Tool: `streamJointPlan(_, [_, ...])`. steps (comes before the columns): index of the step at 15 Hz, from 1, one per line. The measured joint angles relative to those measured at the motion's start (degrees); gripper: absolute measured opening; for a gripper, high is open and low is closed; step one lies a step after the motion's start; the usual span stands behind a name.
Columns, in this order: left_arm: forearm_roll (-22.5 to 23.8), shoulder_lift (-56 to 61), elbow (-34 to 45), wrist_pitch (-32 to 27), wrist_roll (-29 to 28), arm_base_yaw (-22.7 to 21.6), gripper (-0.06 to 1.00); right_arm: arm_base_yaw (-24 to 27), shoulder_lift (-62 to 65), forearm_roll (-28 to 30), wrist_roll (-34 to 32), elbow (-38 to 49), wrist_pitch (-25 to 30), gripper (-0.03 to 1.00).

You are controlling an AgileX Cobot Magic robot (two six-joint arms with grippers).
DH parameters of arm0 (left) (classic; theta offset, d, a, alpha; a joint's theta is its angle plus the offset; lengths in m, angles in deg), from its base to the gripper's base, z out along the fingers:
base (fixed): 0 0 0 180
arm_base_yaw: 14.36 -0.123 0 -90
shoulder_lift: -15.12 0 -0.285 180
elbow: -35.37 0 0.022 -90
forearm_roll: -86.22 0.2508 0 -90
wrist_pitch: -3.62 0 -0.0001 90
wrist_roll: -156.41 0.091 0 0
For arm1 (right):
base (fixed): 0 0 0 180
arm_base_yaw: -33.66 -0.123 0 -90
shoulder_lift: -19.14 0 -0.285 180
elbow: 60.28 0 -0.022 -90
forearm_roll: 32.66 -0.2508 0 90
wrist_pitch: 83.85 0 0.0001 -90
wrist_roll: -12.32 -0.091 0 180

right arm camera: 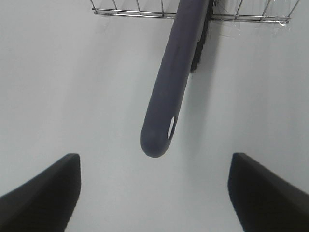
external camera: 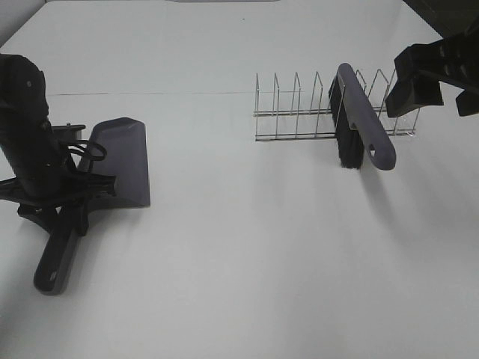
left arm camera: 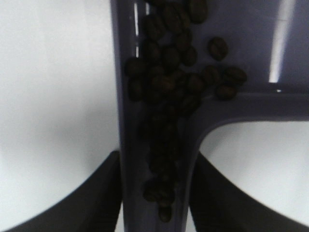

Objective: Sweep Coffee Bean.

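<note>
1. The left gripper (external camera: 63, 196) sits at the dustpan (external camera: 120, 161) handle on the left of the table (external camera: 239, 284). In the left wrist view its dark fingers (left arm camera: 104, 193) flank the handle channel closely on both sides, touching or very nearly so. Whether it has a firm grip on the handle I cannot tell.

2. The beans (left arm camera: 169, 92) lie inside the dustpan, heaped where the pan narrows and strung down the handle channel between the fingers. I see none loose on the table in the overhead view.

3. Handling, as a judgement: the beans are light, hard, smooth and rounded, so they will roll at any tilt. Pinching them singly is hopeless. Carry them in the pan, kept level or tipped slightly handle-down.

4. The pan looks like stiff, light plastic. The handle is the place to hold it, gripped across its sides.

5. The rack (external camera: 329, 112) stands right of centre, and the brush (external camera: 359, 123) leans in it with bristles down and handle toward the front.

6. The right gripper (external camera: 419, 86) hovers by the rack's far right end, jaws wide apart and empty. The brush handle (right arm camera: 169, 96) points between them, untouched. That stiff, smooth handle is the grasp point; the bristles are soft.
</note>
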Motion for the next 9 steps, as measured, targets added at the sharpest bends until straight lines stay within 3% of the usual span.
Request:
streamJointPlan(1, [-0.2, 0.0, -0.1, 0.0, 0.1, 0.0, 0.55, 0.0, 0.0, 0.0, 0.0, 0.0, 0.0, 0.79])
streamJointPlan(2, [-0.2, 0.0, -0.1, -0.4, 0.7, 0.0, 0.60, 0.0, 0.0, 0.0, 0.0, 0.0, 0.0, 0.79])
streamJointPlan(6, [-0.3, 1.4, -0.1, -2.6, 2.9, 0.0, 0.63, 0.0, 0.0, 0.0, 0.0, 0.0, 0.0, 0.79])
streamJointPlan(9, [0.2, 9.1, -0.1, -3.0, 3.6, 0.0, 0.63, 0.0, 0.0, 0.0, 0.0, 0.0, 0.1, 0.79])
